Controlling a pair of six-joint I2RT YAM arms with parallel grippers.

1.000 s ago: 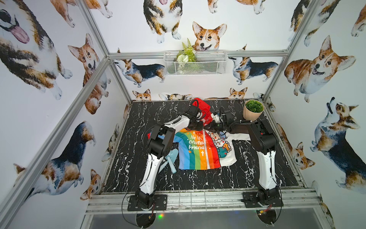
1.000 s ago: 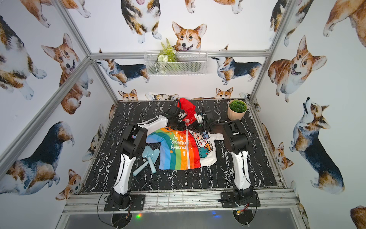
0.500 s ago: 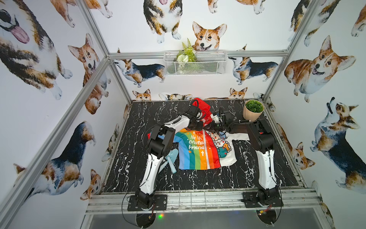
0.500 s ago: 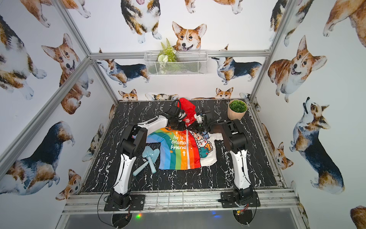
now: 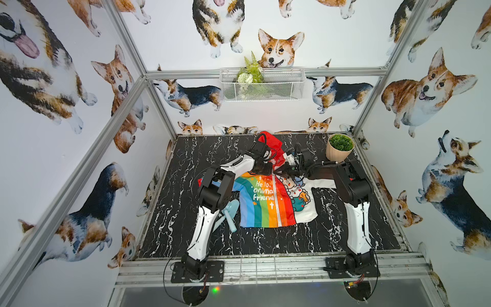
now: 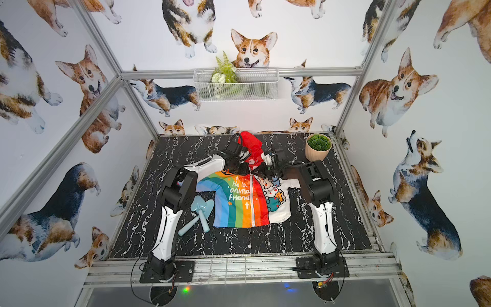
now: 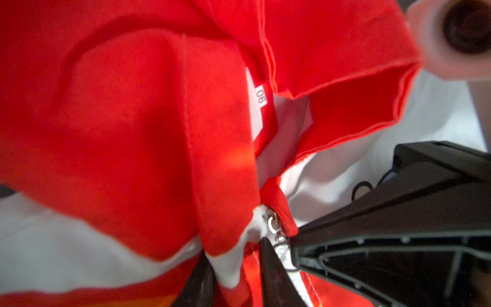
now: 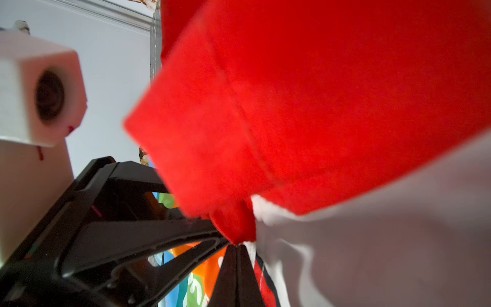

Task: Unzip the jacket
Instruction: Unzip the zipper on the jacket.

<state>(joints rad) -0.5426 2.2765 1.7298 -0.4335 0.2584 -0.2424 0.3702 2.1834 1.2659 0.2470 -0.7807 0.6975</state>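
My right fingers (image 8: 228, 279) are pressed tight together on the zipper pull (image 7: 280, 238) at the collar. My left fingers (image 7: 271, 276) stand narrow, parted around a fold of white collar cloth, not yet pinching it, beside it. The jacket (image 5: 265, 202) lies flat, front up, mid-table, red hood (image 5: 271, 143) toward the back wall, zipped to the neck. I'd anchor the collar and draw the pull low and straight along the teeth toward the hem, since thin cloth likely slides on the slick marbled tabletop (image 5: 175, 218). Blue toy shovels (image 5: 231, 212) lie just beside one sleeve; the plant pot (image 5: 340, 150) stands well apart.
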